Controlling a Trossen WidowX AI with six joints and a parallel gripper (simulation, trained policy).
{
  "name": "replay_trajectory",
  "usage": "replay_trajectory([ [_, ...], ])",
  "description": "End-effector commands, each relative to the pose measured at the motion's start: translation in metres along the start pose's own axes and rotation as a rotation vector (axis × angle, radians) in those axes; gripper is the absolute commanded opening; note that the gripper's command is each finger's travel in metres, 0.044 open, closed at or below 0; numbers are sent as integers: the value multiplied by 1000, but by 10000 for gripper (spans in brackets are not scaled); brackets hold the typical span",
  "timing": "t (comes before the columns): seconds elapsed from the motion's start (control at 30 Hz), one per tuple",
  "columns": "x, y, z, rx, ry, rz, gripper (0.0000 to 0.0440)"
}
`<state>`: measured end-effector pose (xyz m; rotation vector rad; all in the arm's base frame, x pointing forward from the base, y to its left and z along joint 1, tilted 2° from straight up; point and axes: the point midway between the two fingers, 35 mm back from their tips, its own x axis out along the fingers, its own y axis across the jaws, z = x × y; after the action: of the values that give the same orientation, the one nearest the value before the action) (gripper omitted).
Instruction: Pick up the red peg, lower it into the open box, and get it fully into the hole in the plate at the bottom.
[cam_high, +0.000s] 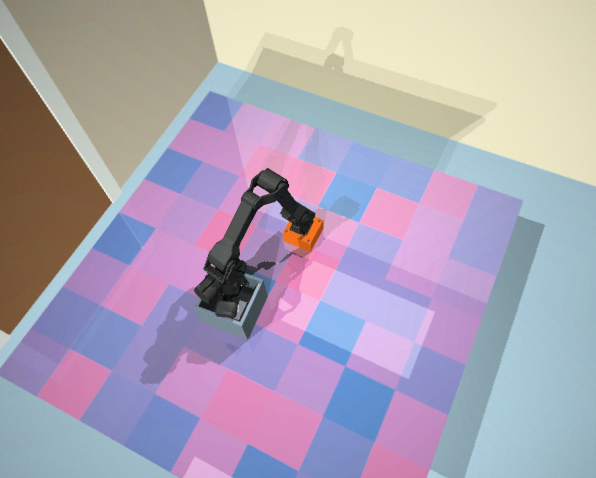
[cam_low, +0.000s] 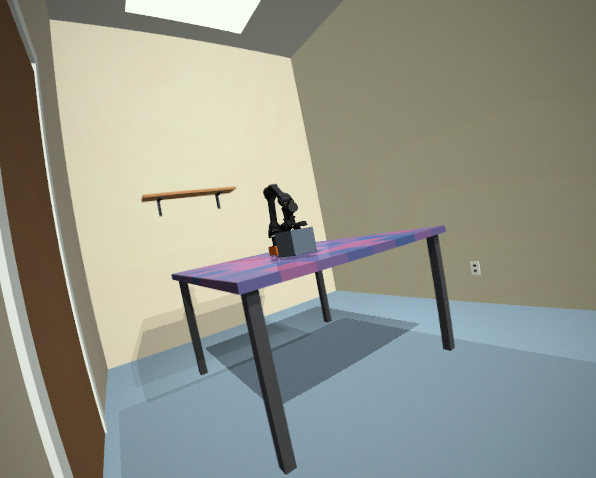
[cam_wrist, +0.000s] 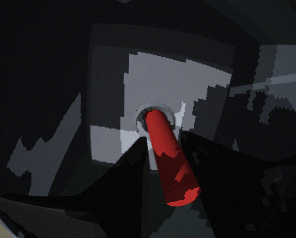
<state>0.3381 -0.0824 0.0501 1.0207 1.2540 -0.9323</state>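
The red peg (cam_wrist: 170, 155) stands tilted in the wrist view, its far end at the ring-edged hole in the light grey plate (cam_wrist: 170, 80). How deep that end sits cannot be told. My gripper (cam_wrist: 164, 140) is slightly open, one finger on each side of the peg, with a narrow gap showing on the peg's left. The grey open box (cam_high: 256, 305) (cam_low: 296, 242) stands on the table. The gripper reaches down into it, and its fingertips and the peg are hidden in the top and exterior views.
The arm's orange base (cam_high: 298, 241) (cam_low: 273, 250) stands close beside the box on the patchwork-coloured table (cam_high: 260, 420) (cam_low: 350, 255). The box walls surround the gripper's lower part. A wooden shelf (cam_low: 190, 193) hangs on the wall beyond the table.
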Motion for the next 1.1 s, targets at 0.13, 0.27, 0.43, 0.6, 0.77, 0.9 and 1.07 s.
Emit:
replay_trajectory([
  [0.13, -3, 1, 7, -4, 38, 1, 145],
  [0.27, -11, 5, 10, 9, 75, 24, 174],
  [0.43, -24, 9, 15, 23, 115, 64, 195],
  [0.6, -37, 15, 21, 30, 146, 111, 209],
  [0.77, -52, 22, 29, 32, 165, 165, 221],
  [0.9, -64, 27, 35, 32, 176, 209, 229],
  [1.07, -78, 32, 42, 28, 184, 260, 238],
])
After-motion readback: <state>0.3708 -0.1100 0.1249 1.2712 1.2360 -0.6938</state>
